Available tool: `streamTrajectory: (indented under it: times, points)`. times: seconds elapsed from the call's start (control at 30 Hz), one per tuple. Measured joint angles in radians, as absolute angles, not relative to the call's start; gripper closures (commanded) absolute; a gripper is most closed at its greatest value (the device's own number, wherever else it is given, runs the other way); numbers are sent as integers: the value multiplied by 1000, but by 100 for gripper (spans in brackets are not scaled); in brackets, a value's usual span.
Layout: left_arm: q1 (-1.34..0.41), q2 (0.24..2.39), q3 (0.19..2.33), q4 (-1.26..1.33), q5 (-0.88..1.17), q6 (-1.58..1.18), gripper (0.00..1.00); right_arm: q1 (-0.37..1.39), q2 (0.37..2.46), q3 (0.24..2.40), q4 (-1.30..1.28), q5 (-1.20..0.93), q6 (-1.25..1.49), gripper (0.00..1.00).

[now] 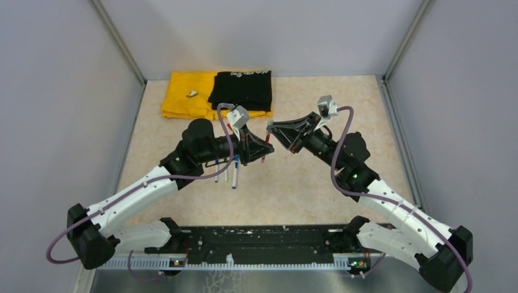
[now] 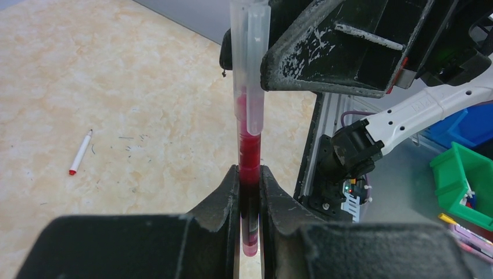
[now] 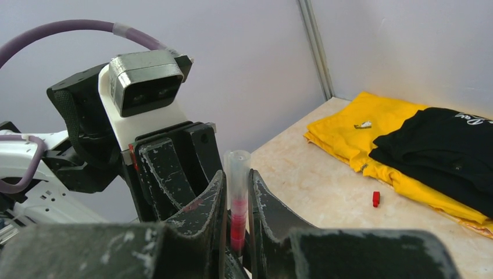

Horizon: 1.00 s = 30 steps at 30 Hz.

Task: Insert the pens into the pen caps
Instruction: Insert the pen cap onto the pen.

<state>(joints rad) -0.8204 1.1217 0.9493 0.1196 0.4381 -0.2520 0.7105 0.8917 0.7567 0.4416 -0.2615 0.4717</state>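
Above the desk (image 2: 116, 87), the left jaws are clamped tight on the red pen (image 2: 250, 152) and the right jaws on its clear cap (image 3: 237, 165), held in one line, I'd say, so they push together.

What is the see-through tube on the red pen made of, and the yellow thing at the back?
The tube looks like clear, glossy plastic: the red pen shows through it. The yellow thing is probably soft, matte cloth, folded with layered edges.
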Motion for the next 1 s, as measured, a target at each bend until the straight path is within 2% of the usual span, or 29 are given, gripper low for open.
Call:
streamTrajectory:
  times: [0.1, 0.73, 0.87, 1.0]
  points:
    - [-820, 1122, 949, 117, 434, -254, 100, 710, 892, 750, 451, -265, 472, 100]
    - [-823, 1121, 949, 169, 429, -254, 100, 710, 857, 776, 338, -269, 479, 48]
    - [-823, 1121, 949, 172, 435, -253, 100, 710, 845, 829, 274, -252, 455, 40]
    - [-823, 1121, 949, 173, 457, -253, 100, 710, 844, 930, 184, -255, 416, 38]
